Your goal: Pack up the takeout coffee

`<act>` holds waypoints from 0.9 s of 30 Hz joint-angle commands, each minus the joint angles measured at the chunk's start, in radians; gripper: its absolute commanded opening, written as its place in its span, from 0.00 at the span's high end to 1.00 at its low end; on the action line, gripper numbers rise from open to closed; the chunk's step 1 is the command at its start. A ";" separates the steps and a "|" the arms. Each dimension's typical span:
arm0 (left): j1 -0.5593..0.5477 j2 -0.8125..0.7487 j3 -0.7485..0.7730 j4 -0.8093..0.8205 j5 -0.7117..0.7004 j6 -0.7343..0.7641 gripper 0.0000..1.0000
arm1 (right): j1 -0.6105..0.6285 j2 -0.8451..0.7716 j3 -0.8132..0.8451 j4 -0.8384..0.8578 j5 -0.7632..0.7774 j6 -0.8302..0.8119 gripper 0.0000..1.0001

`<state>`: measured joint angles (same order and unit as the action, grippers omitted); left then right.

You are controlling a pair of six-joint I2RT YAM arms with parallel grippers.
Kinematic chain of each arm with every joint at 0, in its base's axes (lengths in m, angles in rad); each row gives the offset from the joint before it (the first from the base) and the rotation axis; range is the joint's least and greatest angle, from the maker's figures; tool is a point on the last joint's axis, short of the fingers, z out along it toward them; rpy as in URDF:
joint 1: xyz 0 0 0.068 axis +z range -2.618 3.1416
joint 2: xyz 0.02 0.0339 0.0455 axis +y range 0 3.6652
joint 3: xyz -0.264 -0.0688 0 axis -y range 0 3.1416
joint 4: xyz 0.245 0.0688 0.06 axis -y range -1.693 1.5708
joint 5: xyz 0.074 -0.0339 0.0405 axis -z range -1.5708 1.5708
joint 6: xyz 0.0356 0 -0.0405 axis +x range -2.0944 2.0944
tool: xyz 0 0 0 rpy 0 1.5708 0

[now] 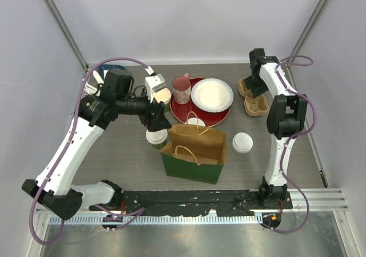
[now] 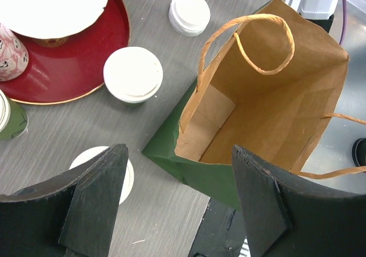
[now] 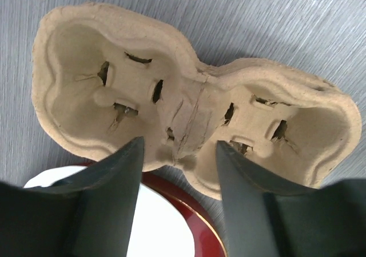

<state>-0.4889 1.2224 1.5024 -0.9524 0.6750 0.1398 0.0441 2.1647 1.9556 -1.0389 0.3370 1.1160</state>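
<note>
Hovering just left of the open paper bag [image 1: 191, 168], the left gripper [image 2: 178, 154] hangs with its fingers spread wide and nothing between them. Directly under it stands a lidded green takeout cup [image 1: 156, 137], which in the wrist view peeks out beneath one finger rather than sitting in the gap. A second lidded cup [image 1: 242, 143] stands just right of the bag, and a third lidded cup [image 1: 195, 121] sits close behind the bag, against the rim of the red tray [image 1: 220, 115]. Well off to the right of the bag and further back, the right gripper [image 3: 178, 145] is poised over the narrow waist of a pulp cup carrier [image 3: 189, 97]. Its fingers are apart, and from that close angle I can't say whether they touch the cardboard or only hang above it. The bag looks empty as far as I can see into it, so I'd judge the packing has barely begun: both arms are at the reaching stage, one for a cup and one for the carrier. For the left arm, the next move calls for a small sideways shift to bring the cup between the fingers. It then needs to descend to grip the wall below the lid and lift high enough to clear the bag's rim and looped handles.
</note>
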 commanded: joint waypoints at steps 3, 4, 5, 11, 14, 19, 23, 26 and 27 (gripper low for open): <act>0.004 -0.037 -0.007 0.029 0.009 0.040 0.23 | -0.023 -0.071 -0.056 0.026 0.044 0.067 0.56; 0.004 -0.037 -0.010 0.027 0.005 0.053 0.23 | -0.024 -0.068 -0.058 0.043 0.024 0.067 0.59; 0.003 -0.041 -0.016 0.029 -0.005 0.061 0.23 | -0.024 -0.062 -0.052 0.045 0.020 0.062 0.63; 0.004 -0.031 -0.008 0.017 -0.008 0.069 0.23 | -0.026 -0.048 -0.012 0.017 0.028 0.045 0.78; 0.004 -0.023 -0.001 0.014 -0.003 0.073 0.23 | -0.024 -0.071 0.008 0.022 0.045 0.021 0.78; 0.004 0.005 0.024 -0.003 0.009 0.070 0.23 | -0.024 -0.086 0.032 0.022 0.036 -0.004 0.77; 0.003 0.018 0.036 -0.003 0.020 0.070 0.23 | -0.024 -0.091 0.022 0.033 0.017 -0.028 0.88; 0.004 0.028 0.053 -0.020 0.029 0.078 0.23 | -0.024 -0.114 0.016 0.033 0.014 -0.039 0.99; 0.004 0.032 0.059 -0.032 0.032 0.078 0.23 | -0.024 -0.123 0.016 0.037 0.014 -0.048 0.99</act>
<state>-0.4889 1.2469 1.5017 -0.9665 0.6739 0.1967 0.0223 2.1418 1.9415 -1.0256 0.3325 1.0885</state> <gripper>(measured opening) 0.771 0.057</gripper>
